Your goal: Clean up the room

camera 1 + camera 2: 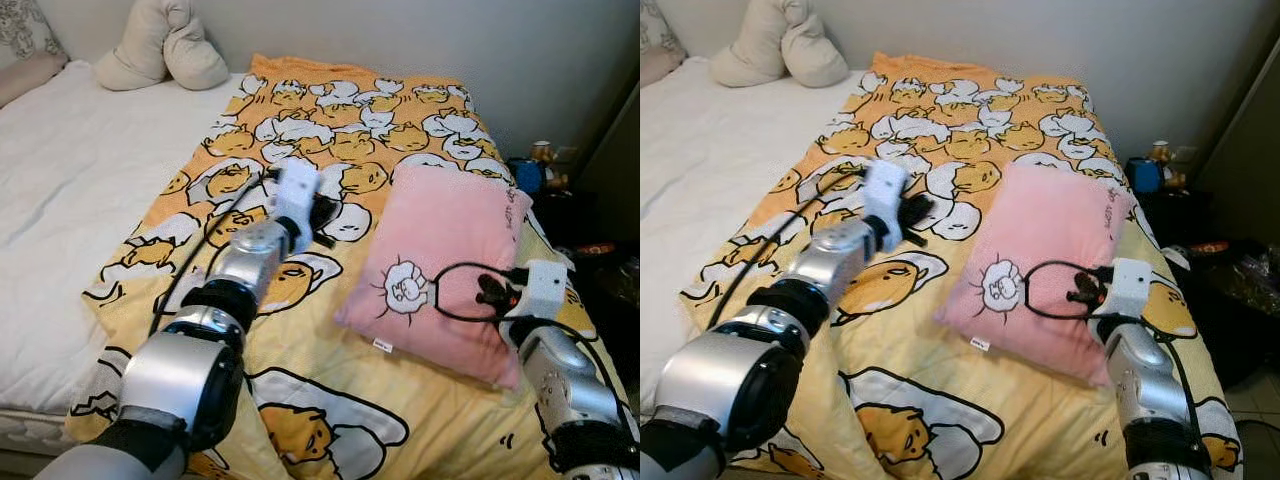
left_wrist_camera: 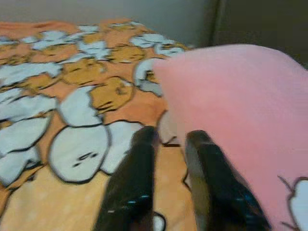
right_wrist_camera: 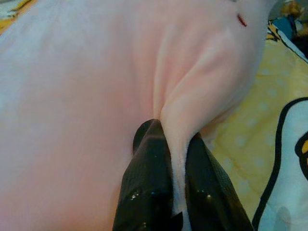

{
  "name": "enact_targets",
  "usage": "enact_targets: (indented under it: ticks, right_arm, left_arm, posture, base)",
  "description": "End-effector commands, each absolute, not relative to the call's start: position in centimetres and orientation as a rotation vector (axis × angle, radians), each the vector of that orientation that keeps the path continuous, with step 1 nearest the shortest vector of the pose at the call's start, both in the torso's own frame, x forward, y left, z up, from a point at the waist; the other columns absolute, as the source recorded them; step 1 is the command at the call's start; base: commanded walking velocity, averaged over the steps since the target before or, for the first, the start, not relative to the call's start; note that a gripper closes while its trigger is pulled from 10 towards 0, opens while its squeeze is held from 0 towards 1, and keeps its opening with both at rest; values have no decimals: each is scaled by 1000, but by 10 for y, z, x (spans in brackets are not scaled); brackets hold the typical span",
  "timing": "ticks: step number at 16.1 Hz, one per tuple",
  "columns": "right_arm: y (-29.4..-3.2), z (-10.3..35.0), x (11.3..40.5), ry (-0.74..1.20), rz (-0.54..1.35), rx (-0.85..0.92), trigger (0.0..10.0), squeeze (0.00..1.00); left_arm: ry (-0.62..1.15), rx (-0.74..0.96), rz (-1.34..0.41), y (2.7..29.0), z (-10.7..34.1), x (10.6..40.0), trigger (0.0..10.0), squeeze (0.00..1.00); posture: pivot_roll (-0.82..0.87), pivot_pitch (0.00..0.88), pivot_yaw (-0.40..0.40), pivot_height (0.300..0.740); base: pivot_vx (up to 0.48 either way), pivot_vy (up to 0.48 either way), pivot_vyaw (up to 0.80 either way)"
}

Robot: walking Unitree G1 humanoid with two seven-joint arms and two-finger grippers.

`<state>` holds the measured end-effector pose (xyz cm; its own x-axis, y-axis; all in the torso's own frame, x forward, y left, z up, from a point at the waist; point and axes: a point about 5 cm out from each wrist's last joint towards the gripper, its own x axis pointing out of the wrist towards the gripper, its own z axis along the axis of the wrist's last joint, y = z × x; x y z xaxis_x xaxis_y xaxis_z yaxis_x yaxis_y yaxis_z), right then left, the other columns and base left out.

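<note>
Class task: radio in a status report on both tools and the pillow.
Right tool shut on pillow, pinching a fold. Left tool open, beside pillow, over blanket. Nothing in the way.

A square pink plush pillow [image 1: 445, 265] is laid on the right half of an orange cartoon-print blanket [image 1: 300, 390], which is spread over a white-sheeted bed [image 1: 60, 190]; two cream cushions [image 1: 160, 45] are propped behind.

The right gripper [image 3: 177, 144] has its two black fingers [image 3: 149, 178] pressed together on a raised fold of the pink pillow [image 3: 77, 96], the soft fabric bunched up between them. Beside the pillow lies the yellow blanket [image 3: 255, 159] with its thick black cartoon outlines and white patches.
</note>
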<state>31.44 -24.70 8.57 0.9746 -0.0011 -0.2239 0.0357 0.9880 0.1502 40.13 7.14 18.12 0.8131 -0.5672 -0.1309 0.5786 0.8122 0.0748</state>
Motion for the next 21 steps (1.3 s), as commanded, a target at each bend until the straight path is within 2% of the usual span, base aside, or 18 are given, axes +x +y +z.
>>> enact_targets:
  ticks: [1, 5, 8, 12, 14, 18, 19, 21]
  right_arm:
    - [-249, 83, 309, 242, -3, 128, 0, 0]
    - [-249, 81, 298, 239, -5, 111, 0, 0]
    - [-226, 75, 287, 221, 51, 171, 0, 0]
    - [-211, 72, 279, 239, 101, 178, 0, 0]
    - [-210, 72, 278, 244, 114, 172, 0, 0]
    - [-210, 72, 273, 250, 114, 167, 0, 0]
    - [-209, 71, 272, 254, 117, 167, 0, 0]
    - [-204, 71, 269, 259, 127, 168, 0, 0]
  left_arm:
    - [113, 160, -690, 58, 186, 400, 10000, 1000]
    - [98, 165, -676, 45, 185, 398, 10000, 1000]
    - [142, 115, -656, 40, 175, 395, 10000, 1000]
    - [186, 16, -638, 40, 172, 395, 10000, 1000]
    - [232, 38, -648, 41, 165, 393, 10000, 1000]
    - [275, -31, -692, 41, 153, 387, 10000, 1000]
    - [287, -35, -726, 37, 148, 384, 10000, 1000]
    - [355, 74, -755, 29, 125, 371, 10000, 1000]
  posture:
    - [-152, 126, 28, 740]
    - [-199, 175, 45, 740]
    - [-214, 192, 52, 740]
    - [-208, 204, 43, 740]
    - [-208, 212, 40, 740]
    - [-211, 220, 44, 740]
    - [-213, 222, 46, 740]
    - [-223, 230, 52, 740]
  base:
    - [0, 0, 0]
    - [0, 0, 0]
    - [0, 0, 0]
    - [0, 0, 0]
    - [0, 0, 0]
    - [0, 0, 0]
    - [0, 0, 0]
    - [0, 0, 0]
